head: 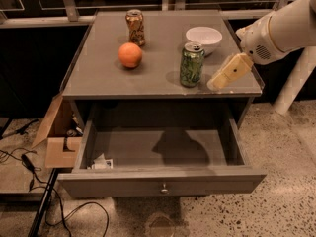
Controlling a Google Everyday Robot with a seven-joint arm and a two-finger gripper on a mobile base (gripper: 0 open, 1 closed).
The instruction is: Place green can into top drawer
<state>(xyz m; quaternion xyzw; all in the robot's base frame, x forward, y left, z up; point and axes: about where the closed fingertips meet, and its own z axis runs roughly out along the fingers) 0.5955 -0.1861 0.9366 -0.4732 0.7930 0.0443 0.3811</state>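
Note:
The green can (191, 64) stands upright on the grey cabinet top (103, 78), toward the front right. The top drawer (163, 183) is pulled wide open below it, with a small white scrap (101, 163) in its front left corner. My gripper (218, 83) comes in from the right on the white arm (281, 31). It hangs over the cabinet's front right edge, a short gap to the right of the green can and not touching it.
A brown-gold can (135, 27) stands at the back of the top, an orange (130, 55) in front of it, and a white bowl (204, 37) behind the green can. A cardboard box (55, 135) and cables (24, 164) lie on the floor at left.

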